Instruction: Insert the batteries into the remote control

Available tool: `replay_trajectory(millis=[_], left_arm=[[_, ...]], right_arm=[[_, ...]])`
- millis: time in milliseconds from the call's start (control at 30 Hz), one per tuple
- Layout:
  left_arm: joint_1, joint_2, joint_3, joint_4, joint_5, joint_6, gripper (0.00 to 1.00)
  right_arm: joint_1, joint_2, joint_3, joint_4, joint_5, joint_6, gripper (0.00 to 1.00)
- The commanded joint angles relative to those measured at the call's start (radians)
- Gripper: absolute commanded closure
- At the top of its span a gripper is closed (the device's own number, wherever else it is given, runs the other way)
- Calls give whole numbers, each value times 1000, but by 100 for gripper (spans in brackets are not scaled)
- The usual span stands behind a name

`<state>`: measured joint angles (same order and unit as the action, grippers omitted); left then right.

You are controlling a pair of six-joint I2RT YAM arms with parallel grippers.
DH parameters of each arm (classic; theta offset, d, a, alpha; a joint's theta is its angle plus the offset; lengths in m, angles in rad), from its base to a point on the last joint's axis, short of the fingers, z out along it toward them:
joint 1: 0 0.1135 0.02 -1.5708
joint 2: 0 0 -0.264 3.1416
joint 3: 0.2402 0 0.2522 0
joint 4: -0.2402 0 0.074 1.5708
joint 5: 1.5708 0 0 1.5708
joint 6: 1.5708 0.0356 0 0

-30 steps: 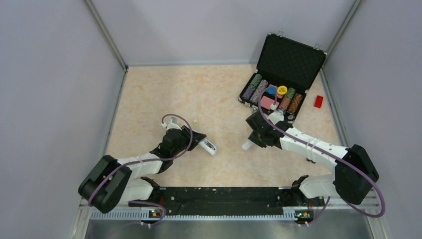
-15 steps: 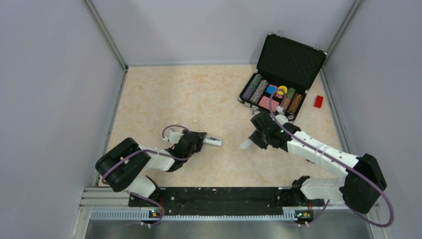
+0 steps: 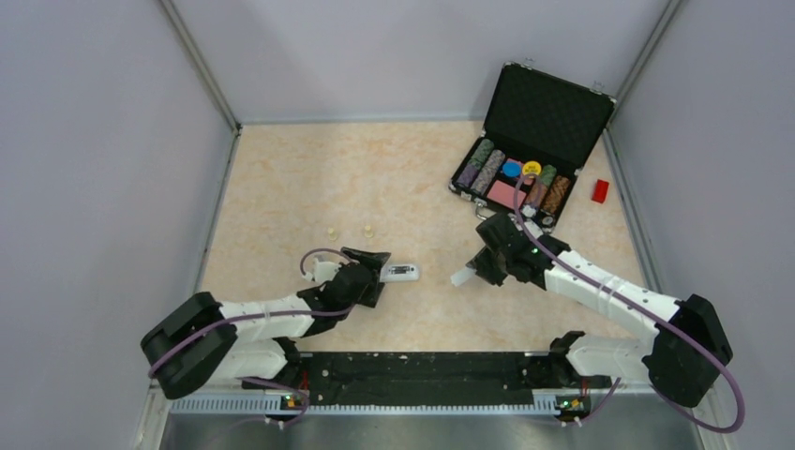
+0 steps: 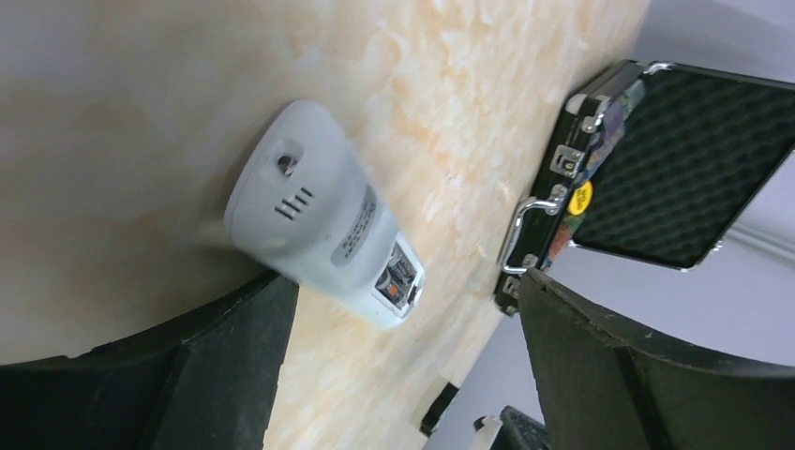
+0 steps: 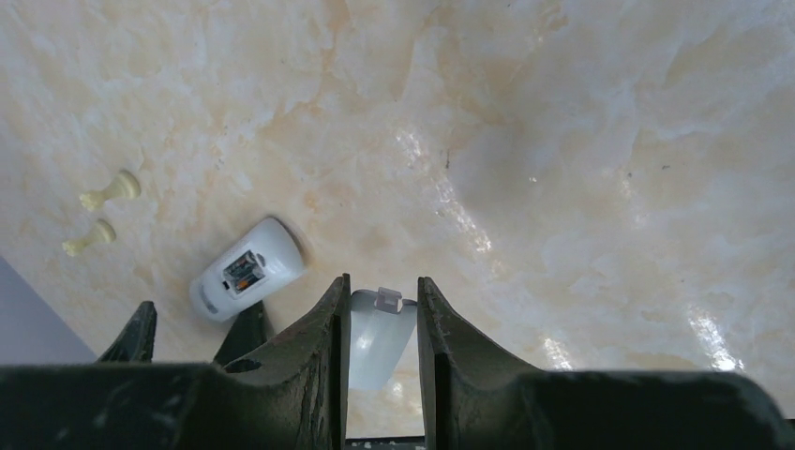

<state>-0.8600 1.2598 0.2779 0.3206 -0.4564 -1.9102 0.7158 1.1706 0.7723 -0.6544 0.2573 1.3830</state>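
The remote (image 4: 323, 228) was laid beside the spread left pincer (image 4: 403, 286); a white cover (image 5: 379, 342) was pinched by the right pincer (image 5: 382, 309).

Left claw (image 4: 405, 281) gapes wide, right claw (image 5: 382, 286) pinched narrow, both arms outstretched.

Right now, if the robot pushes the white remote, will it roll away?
Probably not: the remote control lies flat, so it should slide. Its smooth plastic on the shiny table may let it spin or skid.

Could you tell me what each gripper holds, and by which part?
Right gripper pinches the white cover by its side edges; left gripper is open, holding nothing.
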Motion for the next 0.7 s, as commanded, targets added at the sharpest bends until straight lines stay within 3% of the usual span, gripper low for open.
replay_trajectory(millis=[0, 167, 267, 333, 433, 533, 667], left_arm=[[-42, -147, -9, -312, 20, -32, 7], [-77, -258, -58, -403, 67, -59, 5], [-89, -314, -60, -395, 72, 20, 5], [-89, -337, -76, -239, 86, 174, 5], [-90, -320, -78, 74, 199, 561, 8], [-100, -280, 5, 89, 300, 777, 11], [-131, -245, 52, 124, 293, 906, 13]], right_arm=[[-13, -33, -9, 41, -79, 57, 89], [-13, -42, -32, 87, -138, 91, 90], [-13, -45, -36, 101, -161, 101, 91], [-13, -45, -37, 108, -178, 109, 92], [-13, -41, -45, 132, -226, 140, 92], [-12, -36, -56, 170, -279, 186, 94], [-11, -33, -66, 199, -321, 237, 95]])
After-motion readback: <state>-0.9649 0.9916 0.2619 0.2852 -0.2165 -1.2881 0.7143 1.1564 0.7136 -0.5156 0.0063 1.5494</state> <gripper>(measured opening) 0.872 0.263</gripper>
